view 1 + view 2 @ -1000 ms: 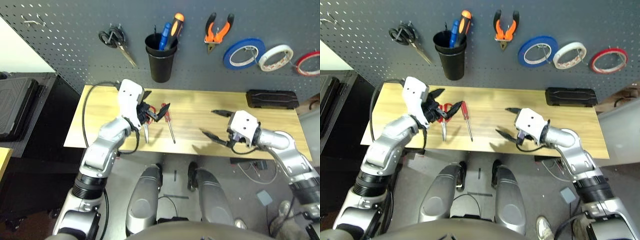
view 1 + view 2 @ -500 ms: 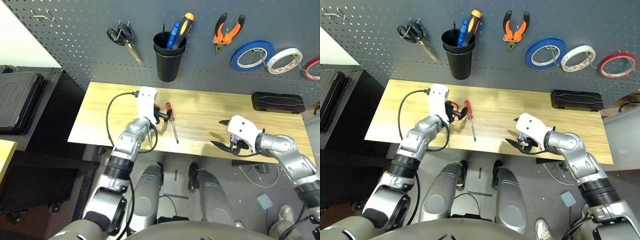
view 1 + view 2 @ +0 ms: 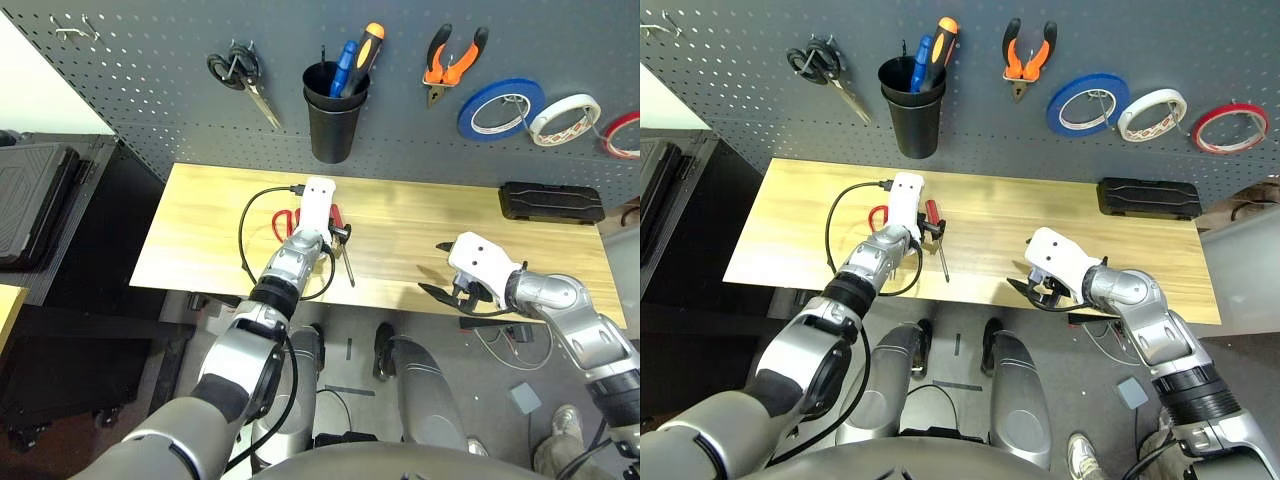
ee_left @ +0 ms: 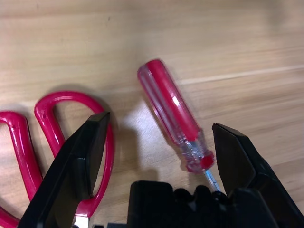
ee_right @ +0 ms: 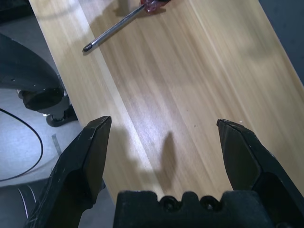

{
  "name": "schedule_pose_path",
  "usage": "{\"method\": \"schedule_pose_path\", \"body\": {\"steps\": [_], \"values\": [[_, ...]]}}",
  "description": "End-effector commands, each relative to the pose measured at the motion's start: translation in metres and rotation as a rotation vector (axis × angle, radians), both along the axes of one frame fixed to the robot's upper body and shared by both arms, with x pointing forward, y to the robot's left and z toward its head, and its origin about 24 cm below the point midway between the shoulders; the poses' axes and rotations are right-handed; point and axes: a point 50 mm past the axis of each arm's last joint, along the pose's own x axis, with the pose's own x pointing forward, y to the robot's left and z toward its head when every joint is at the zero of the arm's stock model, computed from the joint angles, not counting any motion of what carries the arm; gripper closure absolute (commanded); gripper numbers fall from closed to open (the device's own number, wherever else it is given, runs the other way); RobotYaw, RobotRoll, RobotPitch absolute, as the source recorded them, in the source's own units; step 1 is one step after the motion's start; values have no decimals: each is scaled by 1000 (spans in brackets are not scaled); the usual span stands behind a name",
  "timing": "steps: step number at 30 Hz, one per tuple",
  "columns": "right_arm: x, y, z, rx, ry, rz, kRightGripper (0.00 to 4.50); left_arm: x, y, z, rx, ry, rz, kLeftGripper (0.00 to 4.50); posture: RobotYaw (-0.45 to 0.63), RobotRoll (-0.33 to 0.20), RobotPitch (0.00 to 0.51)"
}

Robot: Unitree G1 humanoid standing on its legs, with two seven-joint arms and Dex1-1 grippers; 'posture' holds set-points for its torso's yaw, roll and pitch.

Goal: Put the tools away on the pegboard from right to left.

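Straddling red-handled screwdriver [image 4: 173, 114] with left tool [image 4: 156, 142], wide open, empty; light, stiff, slick handle — grip mid-handle. Red-handled scissors [image 4: 57, 142] at 9 o'clock. Right tool [image 5: 166, 147] wide open, empty.

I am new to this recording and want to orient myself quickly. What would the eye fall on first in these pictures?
First, the left claw, open and low over the wooden table, with the red-handled screwdriver lying between its fingers and the red-handled scissors just beside. Next, the dark pegboard behind the table, where the orange-and-black pliers, a black cup and three tape rolls hang. The right claw waits open near the table's front edge.
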Motion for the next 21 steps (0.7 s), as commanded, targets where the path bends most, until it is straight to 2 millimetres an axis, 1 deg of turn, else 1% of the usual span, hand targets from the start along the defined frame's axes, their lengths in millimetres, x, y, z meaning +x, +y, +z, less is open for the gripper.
{"method": "schedule_pose_path", "body": {"steps": [1,8,11,14,15,16,18,19,21], "values": [[-4,0,-2,-6,17,-5,45,-5,-10,-10,4,28,-23,0,98,0,296],[-5,-3,0,-10,9,-19,45,-8,-19,-13,6,38,-68,0,89,0,289],[-5,-2,2,-6,2,-20,0,-14,-16,-23,37,91,-59,592,86,0,286],[-4,-1,4,-1,-6,-20,0,-19,-10,-32,63,128,-42,1717,87,0,286],[-3,-1,5,-1,-8,-20,0,-20,-8,-35,68,136,-35,2154,88,0,286],[-3,-2,5,-2,-8,-19,0,-21,-7,-36,71,140,-29,2467,89,0,286],[-3,-3,5,-1,-9,-14,0,-21,-6,-36,70,138,-18,3289,92,0,286],[-4,-4,5,2,-10,-9,0,-21,-6,-36,61,137,-6,3607,96,0,286],[-5,-6,6,20,-11,9,0,-20,-5,-34,36,131,24,3630,105,0,284]]}}
